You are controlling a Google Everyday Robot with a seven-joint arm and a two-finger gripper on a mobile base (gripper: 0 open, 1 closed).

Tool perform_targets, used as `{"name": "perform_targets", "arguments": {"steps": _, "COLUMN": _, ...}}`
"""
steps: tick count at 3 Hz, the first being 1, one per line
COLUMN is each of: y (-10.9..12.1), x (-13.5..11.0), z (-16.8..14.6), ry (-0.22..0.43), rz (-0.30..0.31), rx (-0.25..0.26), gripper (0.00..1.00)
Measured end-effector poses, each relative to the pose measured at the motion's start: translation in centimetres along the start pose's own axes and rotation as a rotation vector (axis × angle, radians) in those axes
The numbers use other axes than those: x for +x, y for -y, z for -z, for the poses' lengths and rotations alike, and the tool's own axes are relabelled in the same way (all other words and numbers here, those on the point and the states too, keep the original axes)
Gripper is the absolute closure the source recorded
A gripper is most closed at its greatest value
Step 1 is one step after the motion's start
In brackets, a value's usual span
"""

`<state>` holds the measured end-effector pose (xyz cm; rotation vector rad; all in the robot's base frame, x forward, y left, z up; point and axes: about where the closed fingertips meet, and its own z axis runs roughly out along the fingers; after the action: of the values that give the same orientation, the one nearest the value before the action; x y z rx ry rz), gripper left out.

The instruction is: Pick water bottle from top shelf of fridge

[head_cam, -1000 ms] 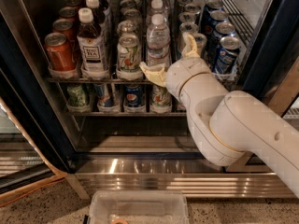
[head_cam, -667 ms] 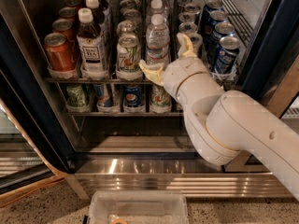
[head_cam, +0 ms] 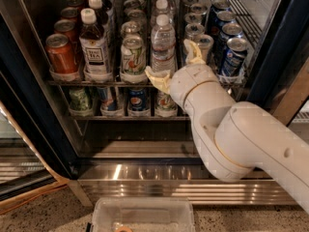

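Note:
The water bottle (head_cam: pixel 163 43), clear and ribbed with a white cap, stands at the front of its lane on the top shelf (head_cam: pixel 96 82) of the fridge (head_cam: pixel 34 110). My gripper (head_cam: pixel 175 65) is open right in front of the bottle's lower half. One pale fingertip (head_cam: pixel 155 77) lies at the bottle's base on its left side. The other (head_cam: pixel 193 52) rises to the bottle's right, in front of a silver can (head_cam: pixel 203 43). The fingers do not clasp the bottle. My white arm hides the shelf front to the right.
A dark tea bottle (head_cam: pixel 94 45), a red can (head_cam: pixel 62 54) and a green-white can (head_cam: pixel 133 54) stand left of the bottle. Blue cans (head_cam: pixel 232 54) stand right. The lower rack holds cans (head_cam: pixel 138 100). A steel base (head_cam: pixel 135 174) and a clear bin (head_cam: pixel 142 214) lie below.
My gripper has edged slightly closer around the bottle's base. The bottle and the other drinks have not moved.

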<state>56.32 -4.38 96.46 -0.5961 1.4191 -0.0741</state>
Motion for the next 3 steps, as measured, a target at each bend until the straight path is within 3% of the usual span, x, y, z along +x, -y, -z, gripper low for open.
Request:
{"name": "perform_targets", "arguments": {"steps": 1, "y": -0.18, "x": -0.41, "z": 3.18, "ry": -0.013, "rz": 0.016, "rx": 0.056, "gripper": 0.31}}
{"name": "perform_targets", "arguments": {"steps": 3, "y": -0.86, "x": -0.33, "z": 2.22, "ry": -0.001, "rz": 0.024, "rx": 0.032, "gripper": 0.31}}
